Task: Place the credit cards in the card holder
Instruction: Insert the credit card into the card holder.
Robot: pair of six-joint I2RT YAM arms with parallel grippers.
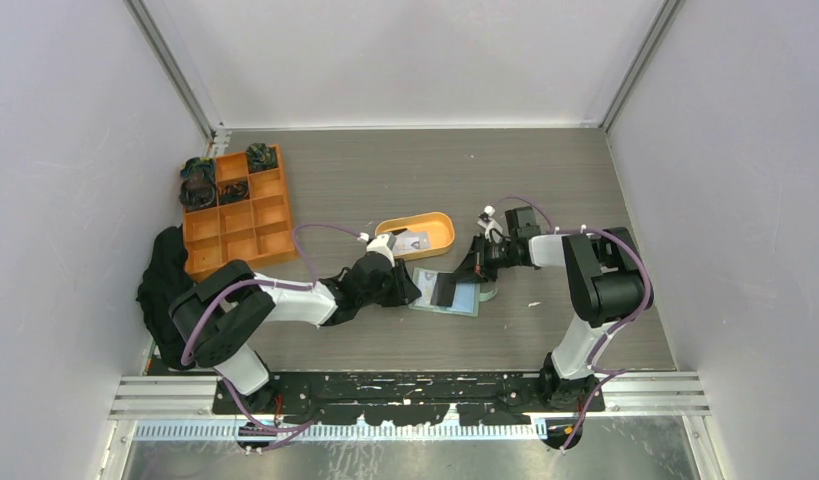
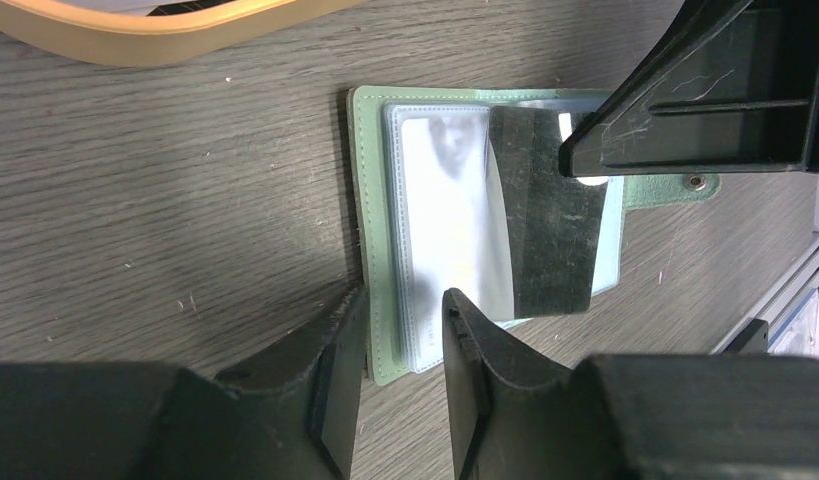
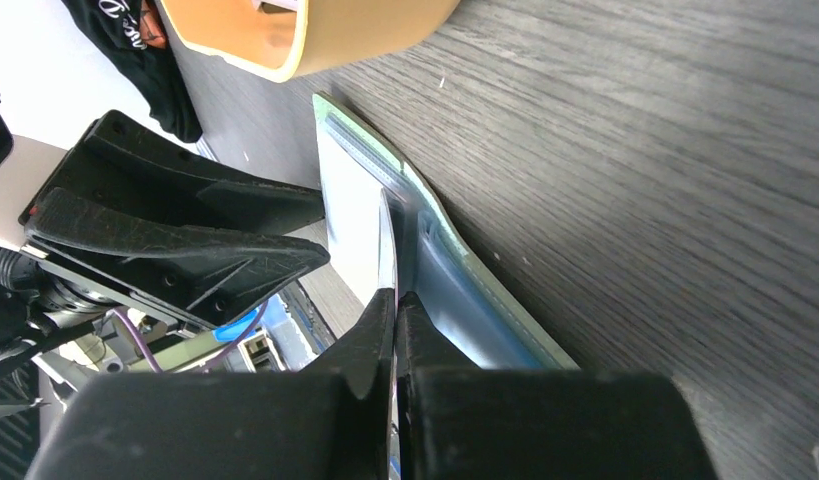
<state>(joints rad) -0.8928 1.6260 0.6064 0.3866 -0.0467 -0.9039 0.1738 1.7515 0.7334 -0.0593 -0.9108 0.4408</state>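
The sage-green card holder [image 1: 463,303] lies open on the table, its clear sleeves up; it also shows in the left wrist view [image 2: 370,230] and the right wrist view [image 3: 465,265]. My right gripper [image 1: 461,281] is shut on a black credit card [image 2: 547,235] and holds it tilted over the sleeves; the card is edge-on in the right wrist view [image 3: 388,240]. My left gripper [image 2: 400,345] is open, its fingers [image 2: 335,380] on either side of the holder's near corner. More cards [image 1: 409,240] lie in the orange oval tray [image 1: 440,232].
An orange grid organiser [image 1: 260,225] with dark items in its far cells stands at the back left. A black cloth [image 1: 165,280] lies at the left edge. The oval tray sits just behind the holder [image 2: 165,40], [image 3: 285,40].
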